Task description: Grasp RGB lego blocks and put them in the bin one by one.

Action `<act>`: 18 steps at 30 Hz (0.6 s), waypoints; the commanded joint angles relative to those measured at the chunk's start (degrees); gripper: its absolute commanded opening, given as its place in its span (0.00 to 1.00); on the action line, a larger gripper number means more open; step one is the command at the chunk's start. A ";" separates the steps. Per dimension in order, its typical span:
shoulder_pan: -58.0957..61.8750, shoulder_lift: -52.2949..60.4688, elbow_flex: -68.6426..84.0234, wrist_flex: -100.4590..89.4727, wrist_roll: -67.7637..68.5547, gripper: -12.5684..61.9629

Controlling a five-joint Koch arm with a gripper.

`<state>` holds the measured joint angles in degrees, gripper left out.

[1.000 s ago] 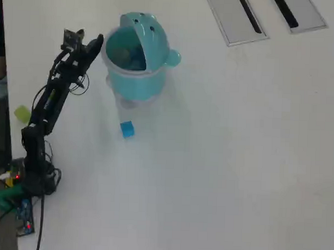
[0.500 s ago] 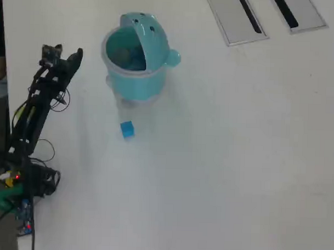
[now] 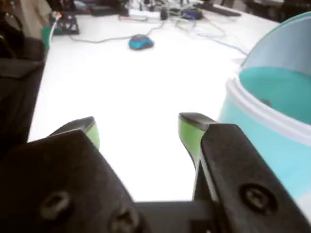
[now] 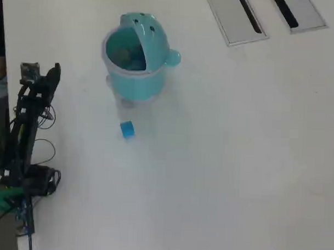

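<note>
A small blue lego block (image 4: pixel 127 129) lies on the white table, a little below the bin in the overhead view. The round light-teal bin (image 4: pixel 137 74) stands upright with its hooded lid tipped back; dim shapes show inside it. My gripper (image 4: pixel 41 70) hangs well to the left of the bin, near the table's left edge. In the wrist view the gripper (image 3: pixel 140 127) is open, its green-padded fingers (image 3: pixel 188 131) wide apart with only bare table between them. The bin's rim (image 3: pixel 262 114) fills the right side of that view.
Two grey slotted panels (image 4: pixel 236 17) (image 4: pixel 300 11) sit at the table's top right. The arm's base and cables (image 4: pixel 28 180) crowd the left edge. In the wrist view a blue mouse (image 3: pixel 141 42) and wires lie at the table's far end.
The arm has swung left, away from the bin's rim toward the table's left edge. The bin and the blue block have not moved.
</note>
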<state>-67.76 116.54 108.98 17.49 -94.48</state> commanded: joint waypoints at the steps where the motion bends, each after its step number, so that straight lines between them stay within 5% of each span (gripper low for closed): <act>1: -2.11 3.43 -0.53 -3.69 -0.44 0.57; 18: -13.54 12.04 14.59 6.94 -5.98 0.57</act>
<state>-80.60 127.62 125.42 24.17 -99.23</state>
